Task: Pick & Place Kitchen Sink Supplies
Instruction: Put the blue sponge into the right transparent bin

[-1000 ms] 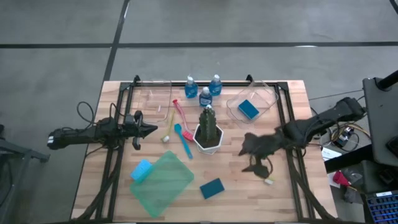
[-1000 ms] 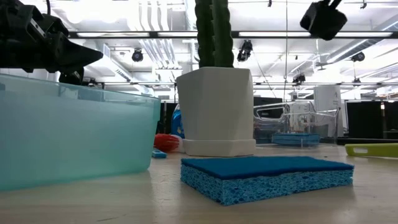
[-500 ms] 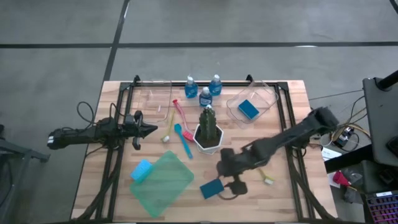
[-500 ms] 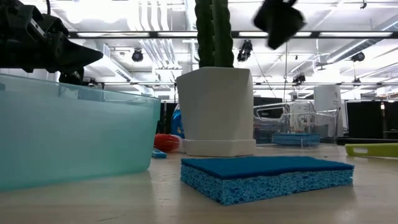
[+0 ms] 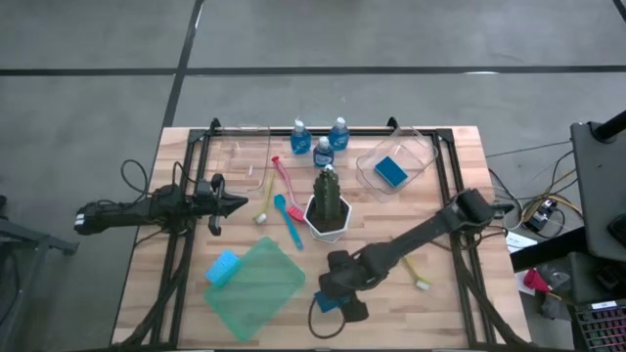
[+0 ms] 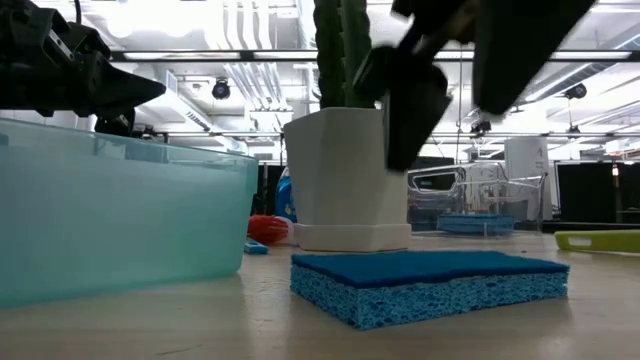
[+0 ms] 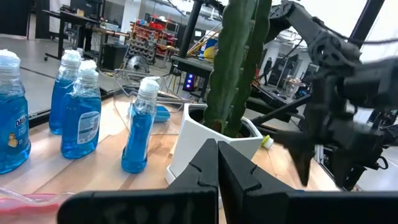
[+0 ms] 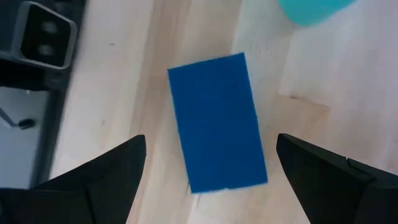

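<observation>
Right tool (image 5: 337,293): fingers spread wide, holding nothing, hanging just above the dark-blue sponge (image 8: 216,121) near the front edge of the surface (image 5: 460,293); in the right wrist view the sponge lies flat between the two fingers (image 8: 102,174), not touched.
Dark-blue sponge: flat on the wood, just beside a corner of the green tub (image 5: 256,288); in the low view it is the nearest thing (image 6: 430,283).
Green tub: lies front-left of centre, with a light-blue sponge (image 5: 222,266) at its left edge.
Lime brush (image 5: 418,275): on the wood to the right of the right arm, well apart from the other brushes.
Cactus pot (image 5: 328,210): centre of the surface, upright, behind the right tool.
Brushes: blue brush (image 5: 289,220), red brush (image 5: 285,186) and yellow brush (image 5: 265,200) lie together left of the pot.
Left tool (image 5: 238,204): fingers shut, empty, held at the left side and pointing towards the brushes.
Tray (image 5: 416,152): clear, back right, with another blue sponge (image 5: 390,171) inside.
Second tray (image 5: 240,147): clear, back left.
Bottles (image 5: 322,151): four, upright, clustered at the back edge between the two trays.
</observation>
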Tool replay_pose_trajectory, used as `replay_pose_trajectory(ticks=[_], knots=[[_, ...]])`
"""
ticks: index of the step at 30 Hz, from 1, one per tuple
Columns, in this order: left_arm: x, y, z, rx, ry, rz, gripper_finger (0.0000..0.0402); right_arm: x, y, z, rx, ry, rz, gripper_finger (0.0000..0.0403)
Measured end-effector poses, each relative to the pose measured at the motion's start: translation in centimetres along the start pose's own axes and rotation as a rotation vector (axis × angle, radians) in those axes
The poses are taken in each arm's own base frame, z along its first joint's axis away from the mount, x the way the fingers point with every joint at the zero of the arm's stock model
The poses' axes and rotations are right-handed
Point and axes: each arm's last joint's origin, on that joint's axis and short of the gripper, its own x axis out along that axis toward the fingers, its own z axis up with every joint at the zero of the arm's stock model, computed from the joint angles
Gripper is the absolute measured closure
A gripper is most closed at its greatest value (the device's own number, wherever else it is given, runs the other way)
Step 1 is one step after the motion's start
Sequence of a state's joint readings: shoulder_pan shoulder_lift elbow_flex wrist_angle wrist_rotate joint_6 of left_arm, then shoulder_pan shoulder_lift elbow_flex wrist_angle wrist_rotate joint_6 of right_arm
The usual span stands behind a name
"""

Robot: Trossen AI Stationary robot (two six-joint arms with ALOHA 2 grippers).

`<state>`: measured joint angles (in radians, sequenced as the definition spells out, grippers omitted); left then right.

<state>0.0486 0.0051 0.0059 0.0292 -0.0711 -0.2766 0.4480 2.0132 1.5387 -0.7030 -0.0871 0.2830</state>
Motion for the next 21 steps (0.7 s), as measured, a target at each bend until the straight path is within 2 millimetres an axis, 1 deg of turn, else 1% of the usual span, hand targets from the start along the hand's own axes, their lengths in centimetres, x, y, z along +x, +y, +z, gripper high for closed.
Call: replay_pose_trajectory(ticks=[3,6,14,21], knots=[[0.0,0.0,0.0,0.0,0.001,0.0,0.0401,1.2,-0.2,-0.2,0.021,0.033,-0.015,0.0044],[0.0,0.0,0.0,0.0,0.001,0.001,0.0401,1.9,-0.3,-0.2,0.028,0.039,-0.021,0.0044],[0.1,0.0,-0.1,0.001,0.009,0.003,0.0401,3.6,0.4,-0.8,-0.023,0.064,-0.076,0.0044],[0.1,0.0,-0.1,0.001,0.011,0.004,0.0401,3.9,0.8,-0.9,-0.032,0.061,-0.104,0.0044]])
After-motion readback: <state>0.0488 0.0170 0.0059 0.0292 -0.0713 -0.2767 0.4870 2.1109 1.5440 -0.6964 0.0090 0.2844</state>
